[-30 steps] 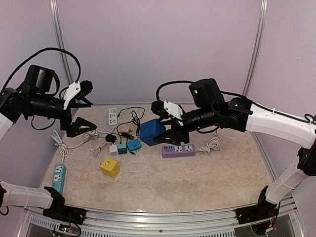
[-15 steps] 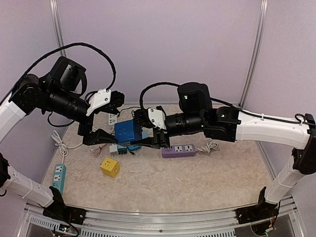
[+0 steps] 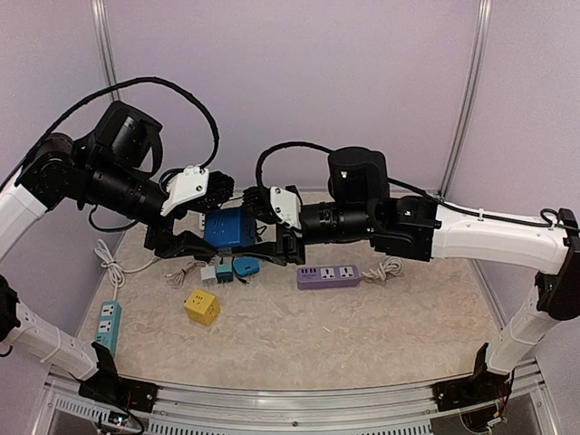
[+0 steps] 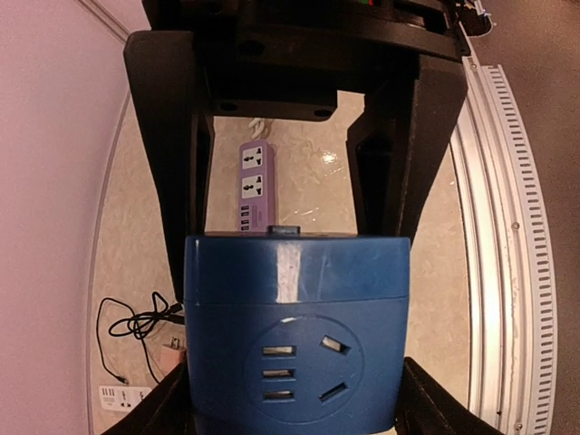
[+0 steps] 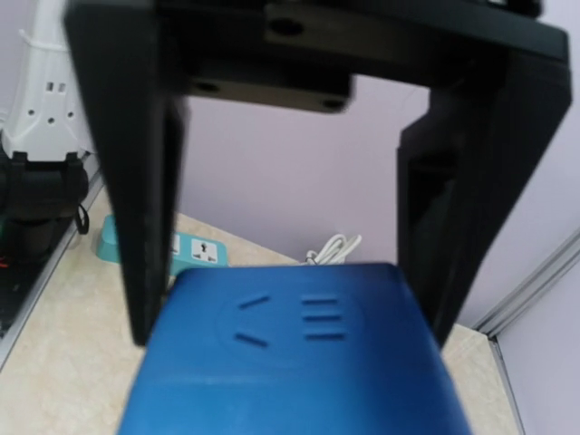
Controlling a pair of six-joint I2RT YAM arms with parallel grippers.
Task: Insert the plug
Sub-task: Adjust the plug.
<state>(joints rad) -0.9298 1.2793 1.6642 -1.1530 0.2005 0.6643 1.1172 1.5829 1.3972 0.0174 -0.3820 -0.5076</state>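
A blue socket cube (image 3: 227, 228) hangs in the air above the table's back left, held from both sides. My right gripper (image 3: 259, 228) is shut on it from the right. My left gripper (image 3: 219, 223) meets it from the left, and in the left wrist view its fingers (image 4: 433, 399) press against both sides of the cube (image 4: 294, 335), whose socket face points at that camera. The right wrist view shows the cube (image 5: 290, 362) low in the picture, between that gripper's own fingers. Small grey (image 3: 208, 272), teal (image 3: 224, 270) and blue (image 3: 246, 265) plug adapters lie on the table below.
A purple power strip (image 3: 328, 275) lies right of the adapters. A yellow socket cube (image 3: 201, 307) sits nearer the front, a teal power strip (image 3: 107, 326) at the left edge, with a white cable (image 3: 109, 263) behind it. A black cable (image 4: 136, 322) lies at the back.
My right gripper carried the blue cube up and to the left off the table. My left arm swung right to meet it, and its fingers have closed in on the cube's sides.
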